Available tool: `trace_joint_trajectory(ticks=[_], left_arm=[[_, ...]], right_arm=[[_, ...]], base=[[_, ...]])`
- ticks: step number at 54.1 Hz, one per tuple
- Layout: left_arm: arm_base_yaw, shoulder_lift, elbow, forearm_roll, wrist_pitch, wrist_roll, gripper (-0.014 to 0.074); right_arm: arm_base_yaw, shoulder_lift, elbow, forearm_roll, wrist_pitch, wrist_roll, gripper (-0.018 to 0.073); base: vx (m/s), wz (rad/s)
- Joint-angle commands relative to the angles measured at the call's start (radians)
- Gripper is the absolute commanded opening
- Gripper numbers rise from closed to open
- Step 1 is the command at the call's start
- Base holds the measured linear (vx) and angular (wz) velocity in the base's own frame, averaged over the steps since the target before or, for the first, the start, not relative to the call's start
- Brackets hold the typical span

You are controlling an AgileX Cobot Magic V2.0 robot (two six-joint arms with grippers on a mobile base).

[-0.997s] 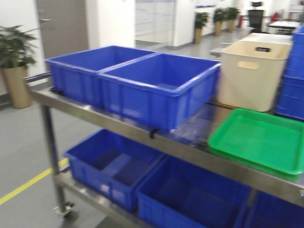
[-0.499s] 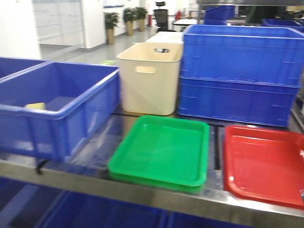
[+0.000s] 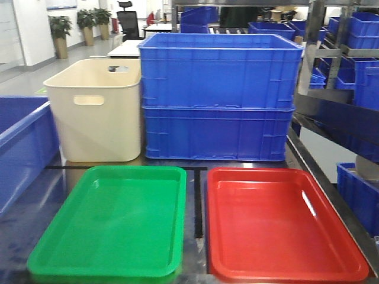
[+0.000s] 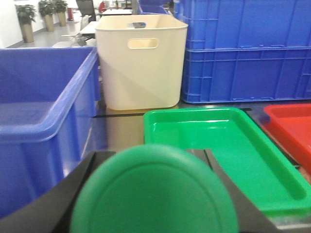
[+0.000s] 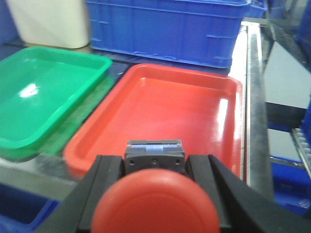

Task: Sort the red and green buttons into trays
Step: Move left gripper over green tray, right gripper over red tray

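Observation:
In the left wrist view the green button (image 4: 154, 191) fills the bottom of the frame, its round cap toward the camera, held between the black fingers (image 4: 73, 194) of my left gripper (image 4: 153, 160). The green tray (image 4: 228, 150) lies just ahead and to the right of it. My right gripper (image 5: 154, 165) is shut on the red button (image 5: 155, 206), whose grey base (image 5: 154, 154) shows between the fingers, hanging over the near edge of the red tray (image 5: 170, 111). Side by side in the front view lie the green tray (image 3: 112, 222) and the red tray (image 3: 278, 222), both bare.
Behind the trays stand a cream tub (image 3: 95, 109) with handle slots and two stacked blue crates (image 3: 219, 94). Another blue crate (image 3: 21, 148) is at the left. Shelving holding more blue crates (image 3: 355, 53) runs along the right. The metal table edge (image 5: 255, 97) lies right of the red tray.
The front view has swung right: the large blue crates slid off to the left, and both trays now lie centred in front.

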Motion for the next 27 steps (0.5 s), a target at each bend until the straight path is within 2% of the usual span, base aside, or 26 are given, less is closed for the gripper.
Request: trace_joint_trajectory(ticks=[1, 27], left_arm=[[-0.006, 0.008, -0.026, -0.004, -0.088, -0.002, 0.0000], [-0.006, 0.008, -0.026, -0.004, -0.088, -0.002, 0.0000]], right_arm=[[0.001, 0.005, -0.032, 0.000, -0.090, 0.002, -0.0009], [0.001, 0.005, -0.032, 0.000, -0.090, 0.002, -0.0009]], base=[[0.20, -0.24], [0.18, -0.07]])
